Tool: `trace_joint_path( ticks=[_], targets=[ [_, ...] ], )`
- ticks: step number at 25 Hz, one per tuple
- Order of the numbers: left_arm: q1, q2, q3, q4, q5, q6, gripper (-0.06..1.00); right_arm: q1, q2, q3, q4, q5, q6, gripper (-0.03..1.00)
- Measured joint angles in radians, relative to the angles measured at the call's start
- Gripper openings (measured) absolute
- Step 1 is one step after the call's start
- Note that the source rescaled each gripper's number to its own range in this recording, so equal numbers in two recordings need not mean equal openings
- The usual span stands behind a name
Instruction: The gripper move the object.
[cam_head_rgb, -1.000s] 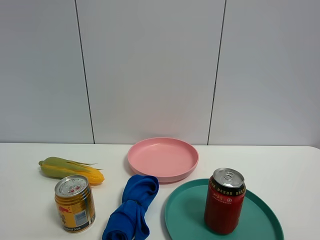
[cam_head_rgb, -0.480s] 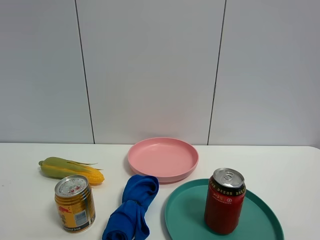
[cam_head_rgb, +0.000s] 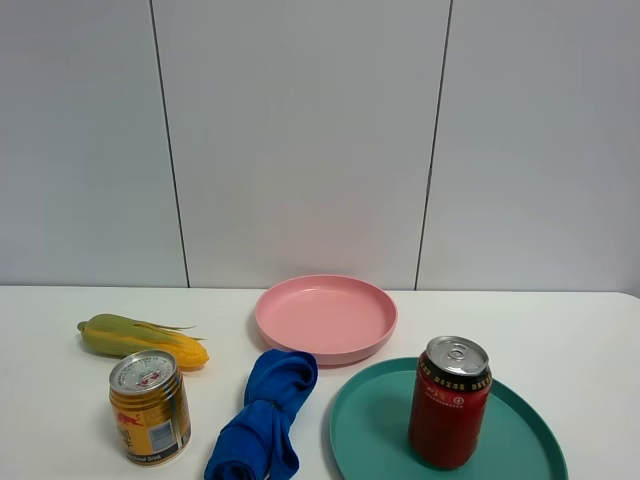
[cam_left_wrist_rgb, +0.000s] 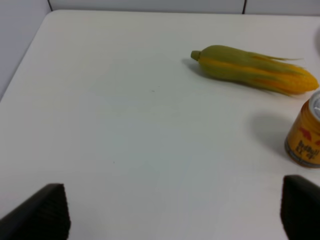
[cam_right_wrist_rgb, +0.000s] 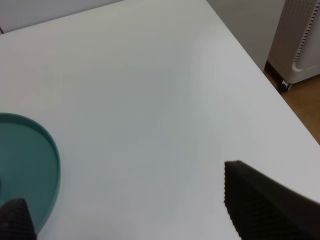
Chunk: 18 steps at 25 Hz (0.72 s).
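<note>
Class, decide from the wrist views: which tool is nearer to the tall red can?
Right. The right tool hangs beside the teal plate that the red can stands on. The left tool hangs over bare table near the gold can, farther off.

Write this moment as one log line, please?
red can: upright on teal plate | left gripper: open, empty | right gripper: open, empty | grasp: not begun

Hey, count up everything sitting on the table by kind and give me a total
Cans: 2, red can and gold can
Plates: 2, pink plate and teal plate
Corn cob: 1
Blue cloth: 1
Total: 6
</note>
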Motion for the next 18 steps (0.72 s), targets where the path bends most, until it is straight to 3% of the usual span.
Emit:
trace_joint_path(
  ticks=[18],
  targets=[
    [0.000,0.000,0.000,0.000,0.000,-0.003,0.67,0.000,0.000,0.000,0.000,0.000,0.000,1.00]
  ],
)
